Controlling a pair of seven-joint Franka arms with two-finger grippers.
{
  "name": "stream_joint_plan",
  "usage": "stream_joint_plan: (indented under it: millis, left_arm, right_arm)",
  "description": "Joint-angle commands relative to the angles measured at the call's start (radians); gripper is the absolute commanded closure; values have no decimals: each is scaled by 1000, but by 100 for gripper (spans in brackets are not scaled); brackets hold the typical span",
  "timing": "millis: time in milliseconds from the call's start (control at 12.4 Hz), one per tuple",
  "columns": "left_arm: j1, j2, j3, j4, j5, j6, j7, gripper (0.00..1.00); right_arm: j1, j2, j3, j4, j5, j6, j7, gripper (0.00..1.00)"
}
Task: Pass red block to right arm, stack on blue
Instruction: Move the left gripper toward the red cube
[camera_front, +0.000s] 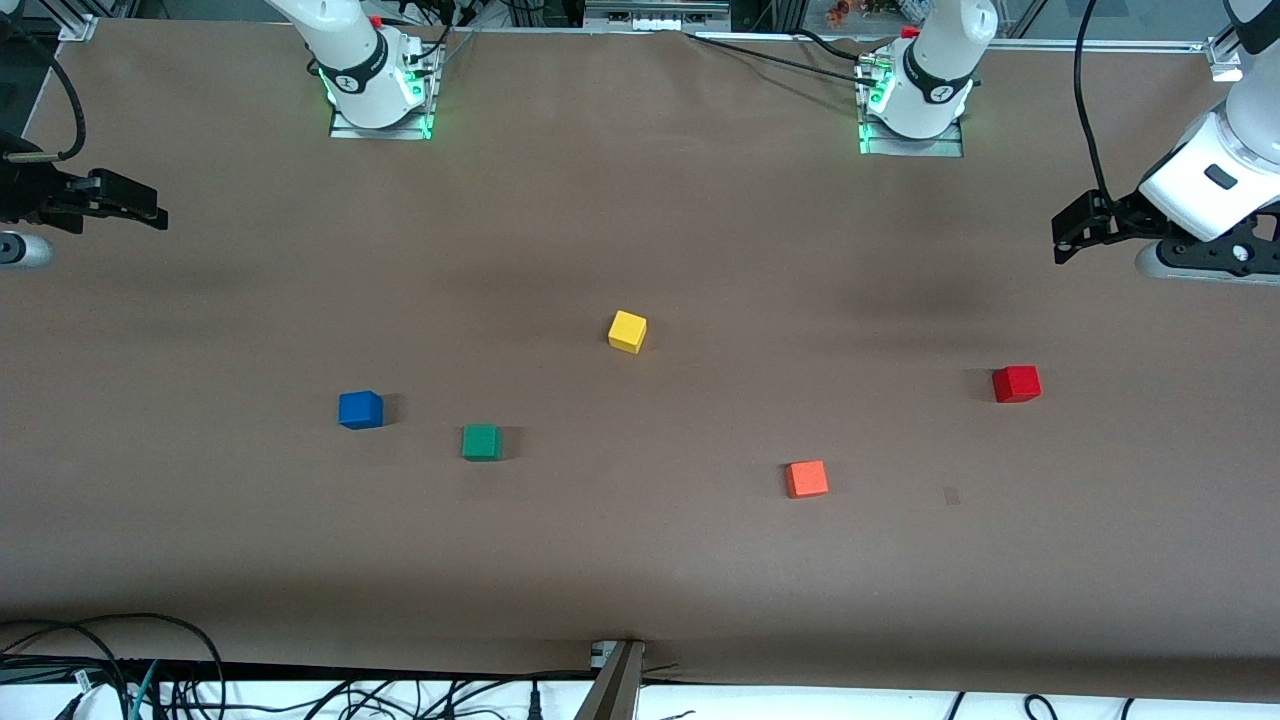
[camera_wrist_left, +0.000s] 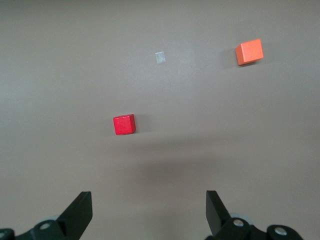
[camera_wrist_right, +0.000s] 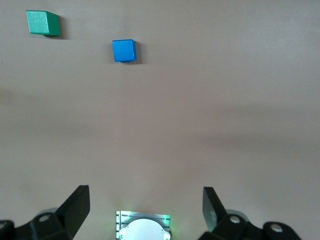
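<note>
The red block (camera_front: 1016, 384) sits on the brown table toward the left arm's end; it also shows in the left wrist view (camera_wrist_left: 124, 124). The blue block (camera_front: 360, 410) sits toward the right arm's end and shows in the right wrist view (camera_wrist_right: 123, 50). My left gripper (camera_front: 1066, 236) hangs in the air at its end of the table, open and empty (camera_wrist_left: 148, 200), well apart from the red block. My right gripper (camera_front: 150, 208) hangs at its own end of the table, open and empty (camera_wrist_right: 145, 195), well apart from the blue block.
A green block (camera_front: 481, 442) lies beside the blue one, a yellow block (camera_front: 627, 331) mid-table, and an orange-red block (camera_front: 806, 479) nearer the front camera than the red one. A small pale patch (camera_front: 951, 495) marks the table. Cables run along the front edge.
</note>
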Motion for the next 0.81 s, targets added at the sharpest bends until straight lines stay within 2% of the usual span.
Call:
stream_joint_plan:
  millis: [0, 728]
  left_arm:
    - [-7, 8, 7, 18, -7, -12, 22, 0]
    - [-7, 31, 5, 55, -7, -54, 21, 0]
  right_arm:
    - [-12, 0, 11, 14, -11, -4, -10, 0]
    - [-11, 9, 13, 24, -9, -5, -7, 0]
